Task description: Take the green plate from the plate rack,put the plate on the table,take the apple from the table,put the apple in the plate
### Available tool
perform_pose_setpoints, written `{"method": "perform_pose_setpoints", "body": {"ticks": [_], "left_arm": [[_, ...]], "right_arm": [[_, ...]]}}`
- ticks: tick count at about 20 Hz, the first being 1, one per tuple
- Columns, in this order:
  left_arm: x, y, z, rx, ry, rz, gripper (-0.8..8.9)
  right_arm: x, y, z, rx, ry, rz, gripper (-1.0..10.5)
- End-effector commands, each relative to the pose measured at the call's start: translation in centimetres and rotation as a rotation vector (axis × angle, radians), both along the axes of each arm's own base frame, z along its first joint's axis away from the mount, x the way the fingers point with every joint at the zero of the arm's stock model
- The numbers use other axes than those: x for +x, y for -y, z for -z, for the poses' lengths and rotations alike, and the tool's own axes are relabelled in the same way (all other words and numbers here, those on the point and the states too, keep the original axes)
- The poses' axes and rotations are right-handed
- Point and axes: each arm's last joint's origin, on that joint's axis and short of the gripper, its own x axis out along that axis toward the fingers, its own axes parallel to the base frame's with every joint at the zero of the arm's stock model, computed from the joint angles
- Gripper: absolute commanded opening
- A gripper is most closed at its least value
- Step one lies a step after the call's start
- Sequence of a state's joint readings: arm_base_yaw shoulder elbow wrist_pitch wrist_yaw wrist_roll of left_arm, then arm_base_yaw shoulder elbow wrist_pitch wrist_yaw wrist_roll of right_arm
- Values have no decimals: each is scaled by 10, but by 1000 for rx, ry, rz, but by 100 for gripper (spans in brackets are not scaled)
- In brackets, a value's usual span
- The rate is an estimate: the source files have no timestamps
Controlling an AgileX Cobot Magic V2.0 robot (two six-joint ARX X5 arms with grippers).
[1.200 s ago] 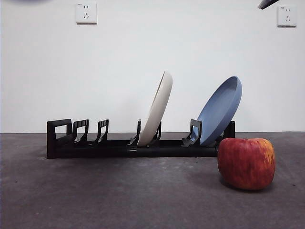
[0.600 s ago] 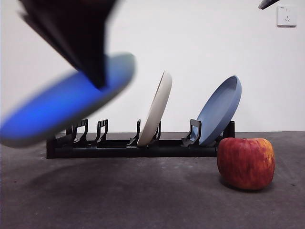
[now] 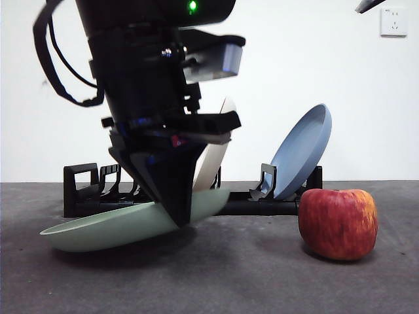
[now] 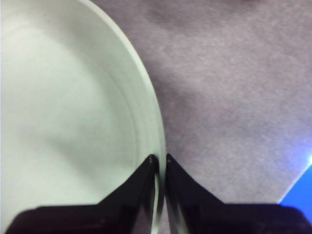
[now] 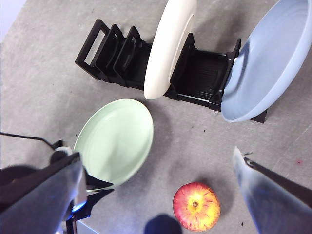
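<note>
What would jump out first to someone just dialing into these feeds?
The big dark left gripper clamped on the rim of the green plate, holding it tilted low over the table in front of the rack. Next, the red apple sitting alone on the table, near the rack's end below the blue plate.

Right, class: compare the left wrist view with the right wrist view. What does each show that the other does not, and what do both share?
Only the left wrist view shows the left claw closed on the rim of the green plate, seen close up.

Only the right wrist view shows the plate rack, the cream-white plate and blue plate standing in it, the apple, and the open right claw high above.

Both show the green plate and the grey table.
</note>
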State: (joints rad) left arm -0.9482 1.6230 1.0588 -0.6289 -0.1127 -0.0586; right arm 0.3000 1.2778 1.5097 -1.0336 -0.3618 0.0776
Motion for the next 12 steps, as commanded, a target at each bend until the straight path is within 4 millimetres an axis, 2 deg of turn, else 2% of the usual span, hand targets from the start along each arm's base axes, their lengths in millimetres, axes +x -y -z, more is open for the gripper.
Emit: {"method": "perform_pose_setpoints", "body": {"ticks": [1,10,12], "left_arm": [[-4,0,20,-15,-170,9,-9],[-4,-2,24,8,-207,24,1],[-2,-4,24,8,-211,4,48]], "right_arm": [[1,0,0,-12,12,-13,720],[0,0,0,-16,15,-17,720],[0,0,0,-16,13,-17,720]]}}
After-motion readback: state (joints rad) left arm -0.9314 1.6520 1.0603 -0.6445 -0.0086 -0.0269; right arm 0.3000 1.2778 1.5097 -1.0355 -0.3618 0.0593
